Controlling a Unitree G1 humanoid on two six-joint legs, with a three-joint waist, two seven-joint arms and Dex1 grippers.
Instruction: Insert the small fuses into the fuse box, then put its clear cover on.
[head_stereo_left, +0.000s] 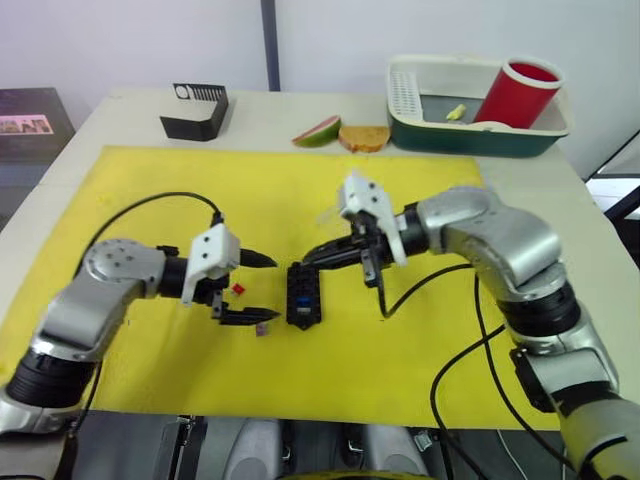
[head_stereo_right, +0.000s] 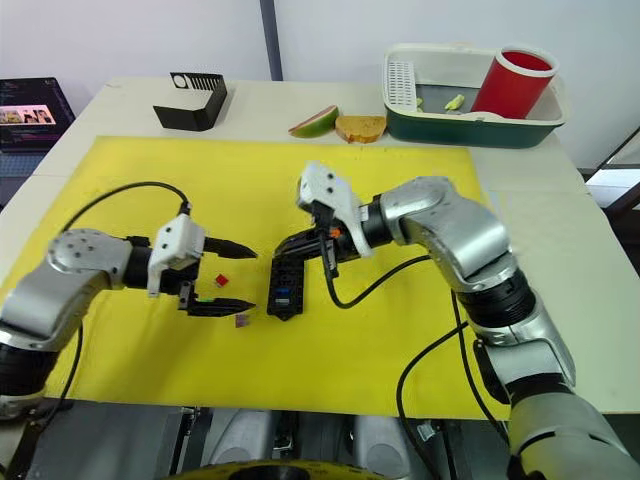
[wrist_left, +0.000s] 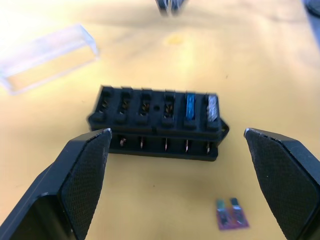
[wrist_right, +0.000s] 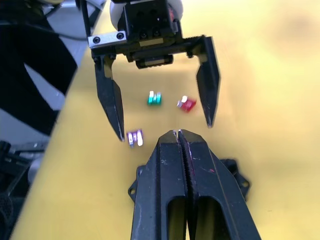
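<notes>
While you look down from the head views, the scene reads as follows.

Fuse box: you see the fuse box (head_stereo_left: 304, 293) lying on the yellow mat (head_stereo_left: 150, 180) between the two grippers, near the middle of the mat's front half. In the left wrist view a blue fuse (wrist_left: 192, 106) and a grey fuse (wrist_left: 212, 107) sit side by side in the two slots at one end; the other slots look unfilled.

Loose fuses: a red fuse (head_stereo_left: 238, 289) lies on the mat between the fingers of the left gripper. A purple fuse (wrist_left: 231, 215) lies just beside the box. A green fuse (wrist_right: 154, 98) lies near the red one in the right wrist view.

Clear cover: you find the clear cover (wrist_left: 46, 57) flat on the mat, apart from the box, on its far side as seen from the left gripper.

Left gripper: your left gripper (head_stereo_left: 258, 288) sits low over the mat just beside the box, its fingers spread wide and holding nothing.

Right gripper: your right gripper (wrist_right: 179, 136) is right above the box, its fingers pressed together, with nothing visible between them.

Tabletop: at the back you have a black slotted stand (head_stereo_left: 196, 110), an apple slice (head_stereo_left: 318, 131), a piece of bread (head_stereo_left: 364, 137), and a green tray (head_stereo_left: 470, 140) holding a red cup (head_stereo_left: 518, 92).
</notes>
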